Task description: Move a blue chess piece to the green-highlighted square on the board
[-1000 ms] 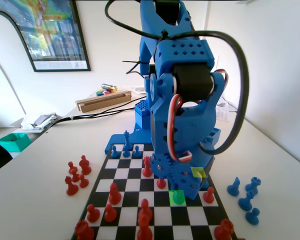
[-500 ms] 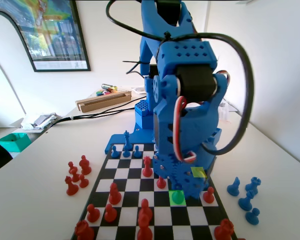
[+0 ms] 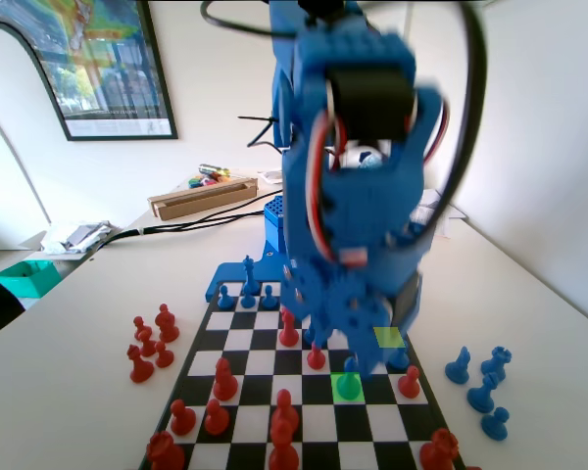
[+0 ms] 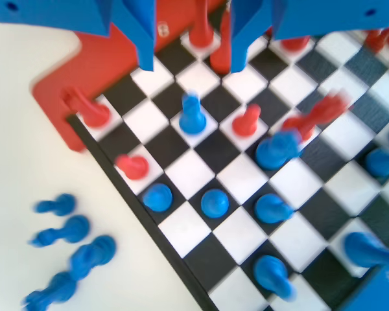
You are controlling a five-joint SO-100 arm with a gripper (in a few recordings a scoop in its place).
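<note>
While the tool (image 4: 188, 61) hangs slightly open, empty, the board (image 3: 237, 338) rests on a white table (image 3: 69, 343)

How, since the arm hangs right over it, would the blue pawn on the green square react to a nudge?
Probably tips easily: the blue chess piece is tall for its narrow flared base. Its round head would likely slip from the gripper unless pinched lower.
</note>
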